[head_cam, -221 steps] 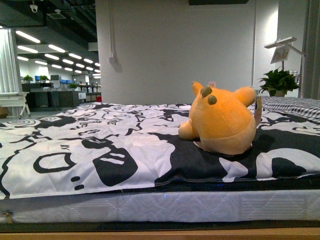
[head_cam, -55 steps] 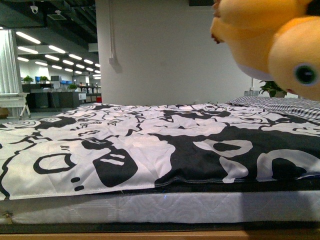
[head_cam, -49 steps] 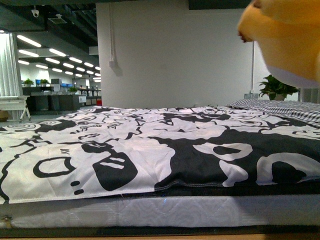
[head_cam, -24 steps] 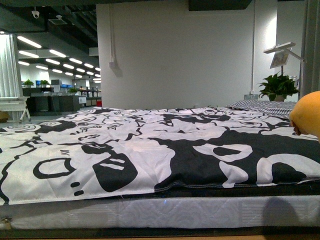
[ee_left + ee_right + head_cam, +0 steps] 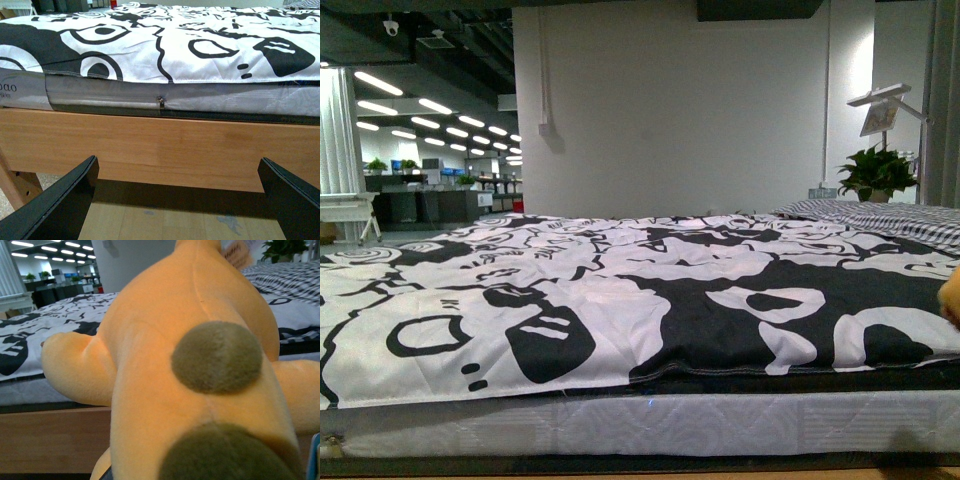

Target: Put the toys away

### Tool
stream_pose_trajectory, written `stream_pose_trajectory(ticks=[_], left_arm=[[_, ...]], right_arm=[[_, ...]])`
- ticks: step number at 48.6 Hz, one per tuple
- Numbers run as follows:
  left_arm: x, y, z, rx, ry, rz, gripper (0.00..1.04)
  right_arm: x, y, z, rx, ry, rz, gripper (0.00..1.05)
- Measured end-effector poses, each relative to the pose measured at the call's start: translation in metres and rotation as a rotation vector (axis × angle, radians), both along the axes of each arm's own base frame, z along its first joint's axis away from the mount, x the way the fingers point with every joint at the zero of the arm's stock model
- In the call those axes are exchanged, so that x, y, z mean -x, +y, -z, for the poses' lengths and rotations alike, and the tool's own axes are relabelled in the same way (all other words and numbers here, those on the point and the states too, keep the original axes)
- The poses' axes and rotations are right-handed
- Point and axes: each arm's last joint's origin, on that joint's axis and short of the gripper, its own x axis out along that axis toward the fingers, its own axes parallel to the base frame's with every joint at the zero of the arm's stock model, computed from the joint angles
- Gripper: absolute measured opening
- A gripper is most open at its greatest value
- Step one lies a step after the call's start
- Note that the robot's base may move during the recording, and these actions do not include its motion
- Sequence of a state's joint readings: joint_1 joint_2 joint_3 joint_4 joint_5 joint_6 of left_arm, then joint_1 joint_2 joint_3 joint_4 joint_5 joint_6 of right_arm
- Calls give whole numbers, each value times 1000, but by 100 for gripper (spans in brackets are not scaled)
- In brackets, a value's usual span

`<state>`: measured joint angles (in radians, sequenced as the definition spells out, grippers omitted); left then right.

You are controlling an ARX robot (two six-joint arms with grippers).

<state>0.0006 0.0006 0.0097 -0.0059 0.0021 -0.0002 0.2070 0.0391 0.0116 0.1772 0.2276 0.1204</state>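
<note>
Filling right wrist view, orange plush (image 5: 200, 365); right fingers' state unclear, left fingers (image 5: 55, 205) wide.

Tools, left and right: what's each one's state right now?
Left tool: open, nothing between its fingers.
Right tool: apparently holding the plush toy, which fills its wrist view; the fingers themselves are hidden.
</note>
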Motion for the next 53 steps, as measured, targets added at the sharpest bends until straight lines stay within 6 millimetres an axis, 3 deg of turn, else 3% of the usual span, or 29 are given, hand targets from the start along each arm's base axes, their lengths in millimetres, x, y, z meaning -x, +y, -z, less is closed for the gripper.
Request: stream_pose_trajectory(ticks=[8,53], left_arm=[[0,0,0,0,0,-2,99],[0,0,0,0,0,0,99]], right_arm=[[1,-17,8,-28,57,98,20],[1,-17,8,-49,56,94,20]])
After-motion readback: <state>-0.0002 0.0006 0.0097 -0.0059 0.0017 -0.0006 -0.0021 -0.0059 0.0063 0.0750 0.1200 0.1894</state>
